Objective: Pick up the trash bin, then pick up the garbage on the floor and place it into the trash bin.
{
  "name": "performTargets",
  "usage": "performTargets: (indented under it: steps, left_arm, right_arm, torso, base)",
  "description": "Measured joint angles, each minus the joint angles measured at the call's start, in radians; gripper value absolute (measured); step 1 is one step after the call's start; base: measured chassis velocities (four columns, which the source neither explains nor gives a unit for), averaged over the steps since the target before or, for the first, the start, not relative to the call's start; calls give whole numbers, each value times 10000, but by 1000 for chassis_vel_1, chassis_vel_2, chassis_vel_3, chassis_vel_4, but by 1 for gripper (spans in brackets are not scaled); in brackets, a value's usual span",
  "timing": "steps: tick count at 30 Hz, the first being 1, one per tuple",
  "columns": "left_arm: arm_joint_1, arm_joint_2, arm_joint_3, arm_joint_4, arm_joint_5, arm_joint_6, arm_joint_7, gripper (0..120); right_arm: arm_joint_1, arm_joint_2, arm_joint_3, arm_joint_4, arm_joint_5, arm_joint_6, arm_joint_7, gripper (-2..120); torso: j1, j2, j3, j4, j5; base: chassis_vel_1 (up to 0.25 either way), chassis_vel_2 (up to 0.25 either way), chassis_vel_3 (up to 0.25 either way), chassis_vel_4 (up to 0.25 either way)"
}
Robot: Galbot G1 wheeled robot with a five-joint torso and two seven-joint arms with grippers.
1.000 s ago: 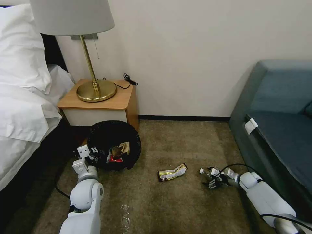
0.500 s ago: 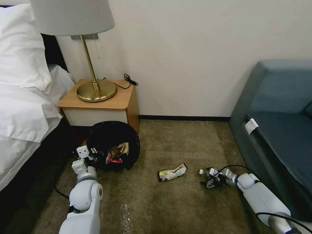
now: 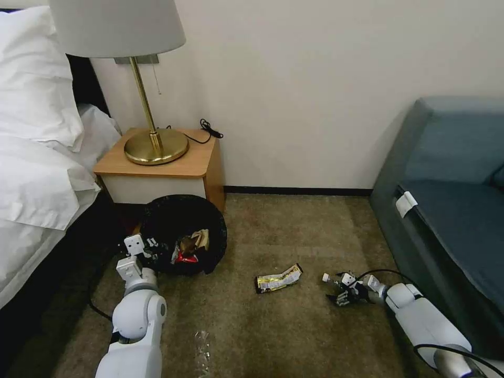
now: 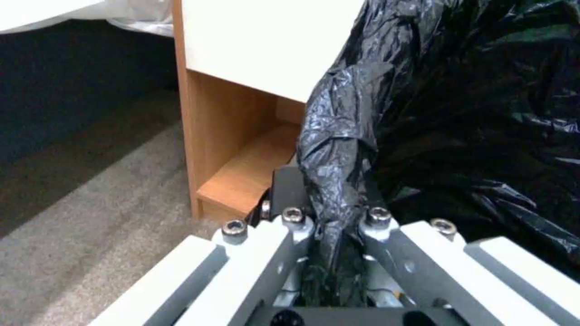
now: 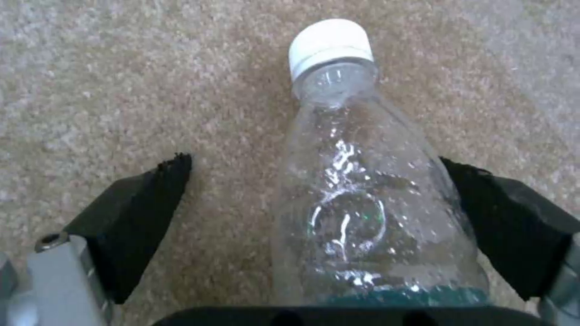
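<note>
The trash bin (image 3: 184, 226), lined with a black bag (image 4: 459, 113), stands on the carpet by the nightstand. A crumpled tan paper and a red wrapper (image 3: 190, 248) lie inside it. My left gripper (image 3: 150, 248) is shut on the bag-covered rim, and the liner is pinched between its fingers (image 4: 335, 217). A dark wrapper with yellow print (image 3: 278, 278) lies flat on the carpet. To its right, my right gripper (image 3: 340, 290) rests low on the floor, open. A clear bottle (image 5: 356, 194) with a white cap (image 3: 326, 276) lies between the black pads (image 5: 139, 213), closer to one of them.
A wooden nightstand (image 3: 163, 170) with a brass lamp (image 3: 155, 142) stands behind the bin, with the bed (image 3: 37, 173) to its left. A blue sofa (image 3: 451, 210) runs along the right. A clear plastic piece (image 3: 202, 352) lies on the carpet near my left arm.
The right arm has shifted only slightly near the bottle. The left gripper and the bin have stayed in place.
</note>
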State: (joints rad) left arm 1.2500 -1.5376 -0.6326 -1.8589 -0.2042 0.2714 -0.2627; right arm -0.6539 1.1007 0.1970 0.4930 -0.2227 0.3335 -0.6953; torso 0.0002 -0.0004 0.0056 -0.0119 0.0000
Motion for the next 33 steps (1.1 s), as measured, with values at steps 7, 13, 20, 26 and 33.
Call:
performTargets:
  steps: [7, 13, 20, 26, 33]
  left_arm:
    - [14, -8, 8, -1, 5, 6, -3, 2]
    - [61, -6, -32, -3, 4, 6, -5, 2]
    - [50, -7, -18, -26, 5, 4, -5, 2]
    - [44, -15, -13, -25, 7, 3, -8, 2]
    - [24, -20, -10, 8, 7, 0, -7, 2]
  right_arm:
    - [-59, -19, 93, -20, 5, 1, 10, 100]
    - [-96, 44, 114, -30, 67, 18, -35, 83]
    - [-136, 105, 210, -27, 78, 24, -53, 59]
    - [-134, 77, 240, -69, 68, 24, -54, 46]
    - [-89, 72, 271, -130, 42, -3, -30, 32]
  torso:
    - [-1, 0, 0, -1, -3]
    - [-1, 2, -1, -7, -14]
    - [-1, 2, -1, -3, 1]
    - [-1, 2, -1, 6, 4]
    - [-1, 1, 0, 3, -1]
  base:
    - [0, 0, 0, 0]
    - [0, 0, 0, 0]
    - [0, 0, 0, 0]
    - [0, 0, 0, 0]
    - [0, 0, 0, 0]
